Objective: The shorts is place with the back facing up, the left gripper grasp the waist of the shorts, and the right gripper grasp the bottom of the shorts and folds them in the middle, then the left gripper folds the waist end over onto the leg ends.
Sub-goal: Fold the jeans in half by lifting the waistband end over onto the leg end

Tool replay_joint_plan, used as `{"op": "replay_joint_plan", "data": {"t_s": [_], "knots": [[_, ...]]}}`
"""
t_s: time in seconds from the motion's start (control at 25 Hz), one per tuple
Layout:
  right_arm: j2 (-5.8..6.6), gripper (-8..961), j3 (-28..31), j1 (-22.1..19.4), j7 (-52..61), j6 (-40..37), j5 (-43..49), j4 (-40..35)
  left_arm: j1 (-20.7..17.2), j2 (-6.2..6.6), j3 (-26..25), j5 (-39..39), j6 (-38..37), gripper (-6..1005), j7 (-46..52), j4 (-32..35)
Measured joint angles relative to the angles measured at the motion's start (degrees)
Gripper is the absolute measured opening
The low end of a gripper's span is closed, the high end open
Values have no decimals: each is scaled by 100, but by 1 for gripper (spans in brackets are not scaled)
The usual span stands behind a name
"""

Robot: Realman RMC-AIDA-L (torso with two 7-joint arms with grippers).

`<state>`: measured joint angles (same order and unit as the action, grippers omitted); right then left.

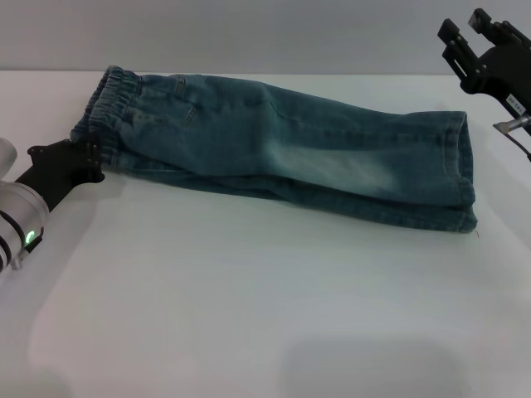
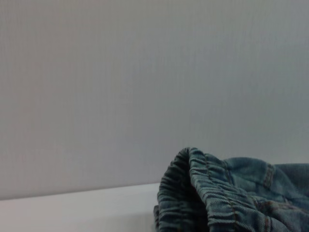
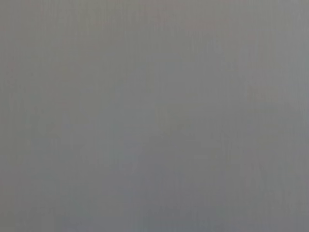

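Note:
The blue-green denim shorts [image 1: 274, 145] lie on the white table [image 1: 249, 315], doubled lengthwise with one leg on top of the other. Their gathered waist [image 1: 109, 101] points left, and the straight leg hems [image 1: 461, 170] point right. My left gripper [image 1: 88, 157] sits low at the left, right at the waist's near corner; the ruched band [image 2: 203, 203] shows at the lower right of the left wrist view. My right gripper [image 1: 469, 31] hangs raised at the far right, above and beyond the leg hems, open and holding nothing. The right wrist view shows only plain grey.
A grey wall [image 1: 265, 33] runs along the table's far edge behind the shorts. White tabletop stretches in front of the shorts toward me.

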<state>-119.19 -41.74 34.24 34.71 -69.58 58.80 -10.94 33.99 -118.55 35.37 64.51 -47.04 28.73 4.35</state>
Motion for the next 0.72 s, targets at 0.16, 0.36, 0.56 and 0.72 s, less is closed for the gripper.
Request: {"op": "replay_joint_plan", "data": {"t_s": [0.16,0.36,0.56,0.72], "knots": [[-6,467,0,39,0,13,0,21,1,6,25,1,-187,29,5,-3],[-15,467,0,74,0,15,0,42,-72,8,35,3,-584,24,40,-7],[-21,467,0,124,1,20,0,160,-134,8,44,24,-946,24,27,-5],[-18,467,-1,136,1,34,0,172,-139,32,59,48,-1502,24,73,32]]}}
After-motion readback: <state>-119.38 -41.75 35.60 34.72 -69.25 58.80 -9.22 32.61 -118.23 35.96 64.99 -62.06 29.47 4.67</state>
